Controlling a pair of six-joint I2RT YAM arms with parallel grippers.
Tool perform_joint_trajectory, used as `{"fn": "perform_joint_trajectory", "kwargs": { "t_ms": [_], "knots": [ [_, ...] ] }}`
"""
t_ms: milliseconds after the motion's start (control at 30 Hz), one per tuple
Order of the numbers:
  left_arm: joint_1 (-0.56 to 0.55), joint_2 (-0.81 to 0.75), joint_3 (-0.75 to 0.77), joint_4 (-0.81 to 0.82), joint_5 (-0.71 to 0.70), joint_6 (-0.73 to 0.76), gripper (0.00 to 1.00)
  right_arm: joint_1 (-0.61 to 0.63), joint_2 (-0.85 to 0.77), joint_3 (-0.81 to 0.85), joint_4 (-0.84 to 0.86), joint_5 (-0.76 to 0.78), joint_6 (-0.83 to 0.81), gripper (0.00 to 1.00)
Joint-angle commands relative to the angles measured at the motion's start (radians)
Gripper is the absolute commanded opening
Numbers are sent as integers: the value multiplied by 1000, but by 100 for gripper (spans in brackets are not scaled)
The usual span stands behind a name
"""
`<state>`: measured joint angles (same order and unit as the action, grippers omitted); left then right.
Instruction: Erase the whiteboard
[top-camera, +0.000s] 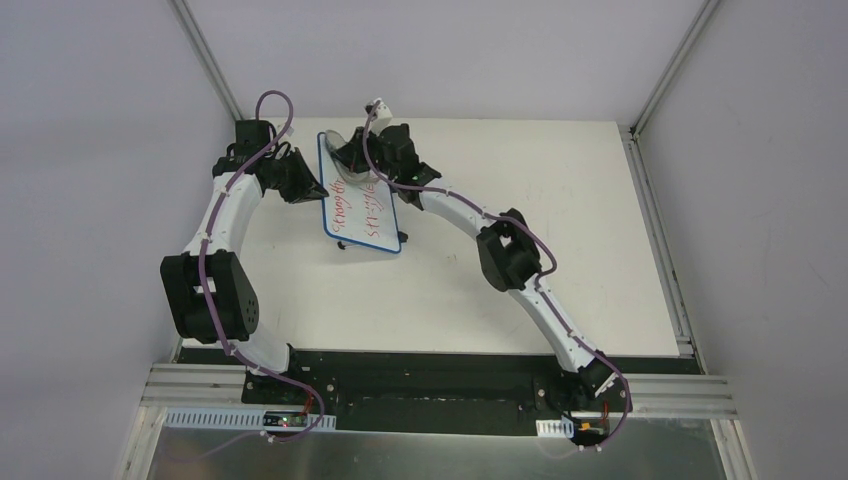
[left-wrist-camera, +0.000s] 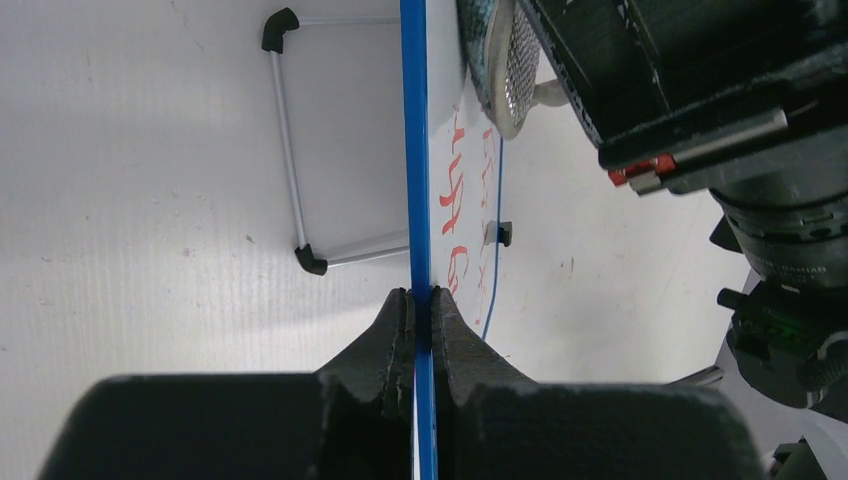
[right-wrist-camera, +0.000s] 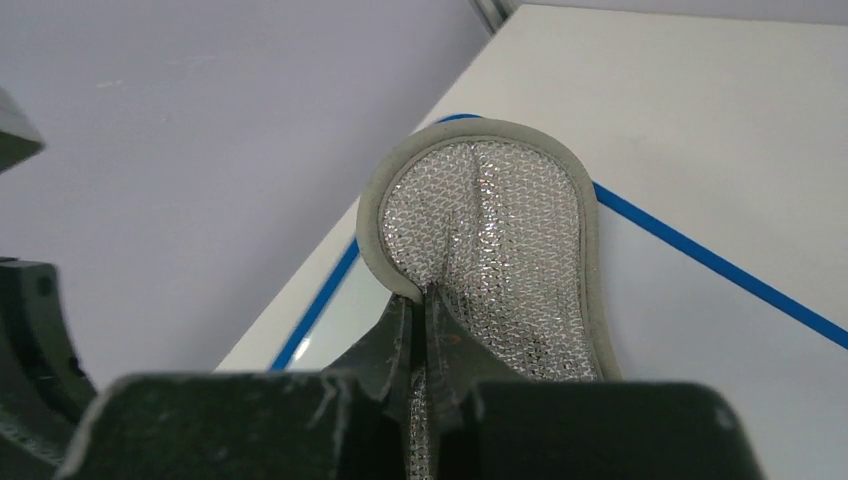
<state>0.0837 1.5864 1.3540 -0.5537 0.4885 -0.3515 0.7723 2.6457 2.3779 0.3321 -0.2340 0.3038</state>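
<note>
The whiteboard (top-camera: 372, 216) is a white board with a blue rim and red handwriting, lying at the far left of the table. My left gripper (top-camera: 320, 190) is shut on its left rim. In the left wrist view the fingers (left-wrist-camera: 421, 300) pinch the blue rim (left-wrist-camera: 414, 140), with red writing (left-wrist-camera: 458, 200) to its right. My right gripper (top-camera: 350, 160) is shut on a silver mesh pad with a grey border (right-wrist-camera: 500, 230) and holds it against the far end of the board (right-wrist-camera: 700, 350). The pad also shows in the left wrist view (left-wrist-camera: 508, 70).
The board's wire stand with black feet (left-wrist-camera: 288, 150) shows behind the rim. The white table (top-camera: 540, 190) stretches to the right of the board. Grey walls and metal posts (top-camera: 215, 70) close in the back and sides. The right arm (top-camera: 515, 255) crosses the table's middle.
</note>
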Motion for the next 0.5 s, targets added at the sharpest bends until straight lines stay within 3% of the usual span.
{"fn": "perform_joint_trajectory", "kwargs": {
  "t_ms": [0,467],
  "knots": [
    [-27,30,7,-25,-20,39,0,-43,41,-30,-140,47,-18,0],
    [-33,18,6,-26,-24,42,0,79,-69,-7,-171,-60,-52,0]
  ]
}}
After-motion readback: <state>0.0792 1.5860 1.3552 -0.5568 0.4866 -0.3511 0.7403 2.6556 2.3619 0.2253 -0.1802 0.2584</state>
